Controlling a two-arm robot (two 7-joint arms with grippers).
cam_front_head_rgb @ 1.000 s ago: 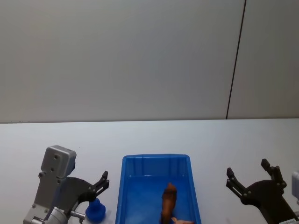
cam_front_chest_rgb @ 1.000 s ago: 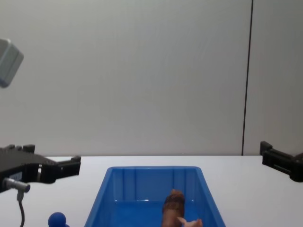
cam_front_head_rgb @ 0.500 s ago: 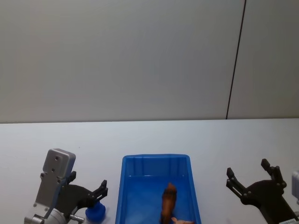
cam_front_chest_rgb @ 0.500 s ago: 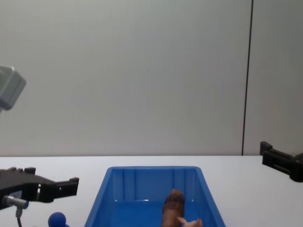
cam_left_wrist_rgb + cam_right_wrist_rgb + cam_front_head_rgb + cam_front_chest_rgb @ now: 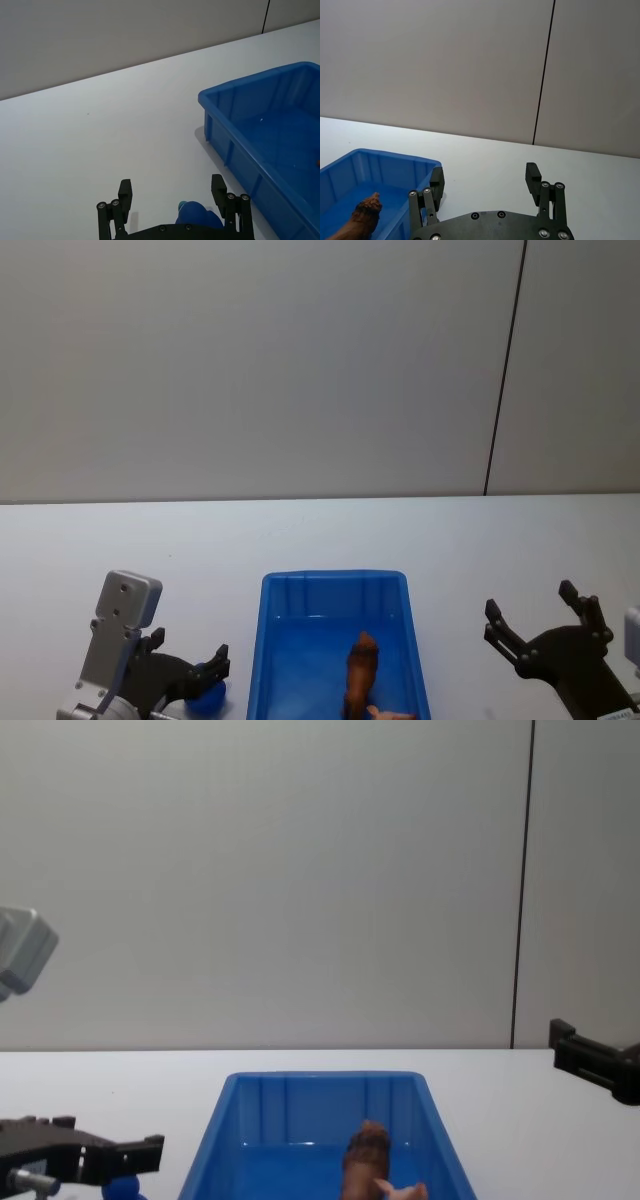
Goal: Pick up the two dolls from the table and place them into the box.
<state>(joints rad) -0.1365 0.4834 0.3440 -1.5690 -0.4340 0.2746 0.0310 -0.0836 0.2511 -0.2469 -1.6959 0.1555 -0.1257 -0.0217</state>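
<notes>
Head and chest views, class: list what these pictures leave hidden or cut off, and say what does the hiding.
- Pale pink doll: cut by the head view's bottom edge; just a sliver shows in the box.
- Reddish-brown doll: its lower part cut by the chest view's bottom edge.
- Small blue object: mostly behind the open left gripper; its kind is unclear.
- Right gripper: cut by the chest view's right edge.

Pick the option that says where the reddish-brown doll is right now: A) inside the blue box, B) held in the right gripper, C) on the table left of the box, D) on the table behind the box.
A: the reddish-brown doll lies inside the blue box, and the right gripper stands open and empty beside it.
</notes>
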